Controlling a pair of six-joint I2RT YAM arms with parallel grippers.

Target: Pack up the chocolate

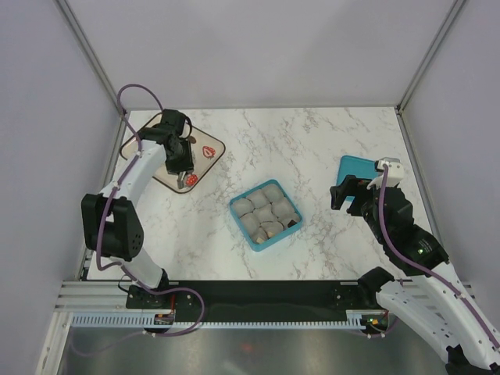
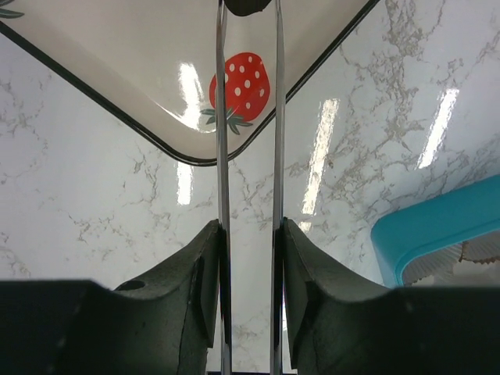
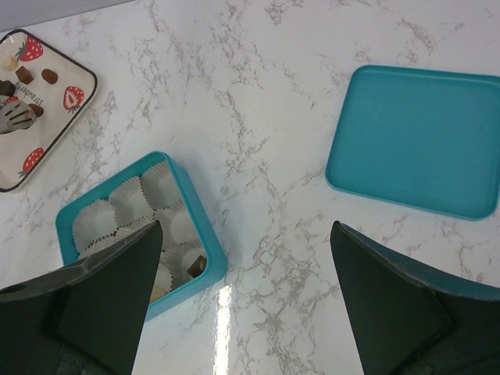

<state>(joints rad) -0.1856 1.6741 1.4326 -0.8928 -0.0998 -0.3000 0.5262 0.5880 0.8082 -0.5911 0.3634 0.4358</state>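
Note:
A dark chocolate piece (image 2: 246, 6) sits between the tips of the metal tongs in my left gripper (image 2: 249, 17), which is shut on them above the corner of the strawberry-print tray (image 2: 117, 55). In the top view that gripper (image 1: 182, 166) hangs over the tray (image 1: 200, 168). Two more brown chocolates (image 3: 25, 74) lie on the tray (image 3: 55, 133) in the right wrist view. The teal box (image 1: 266, 215) holds paper cups, with a dark piece (image 3: 197, 266) and a cream piece (image 3: 157, 291) in it. My right gripper (image 3: 246, 305) is open and empty, right of the box (image 3: 199, 211).
The teal lid (image 3: 418, 141) lies flat at the right, beside my right gripper (image 1: 348, 195) in the top view. The box edge (image 2: 437, 226) shows at the right of the left wrist view. Walls enclose the marble table on three sides.

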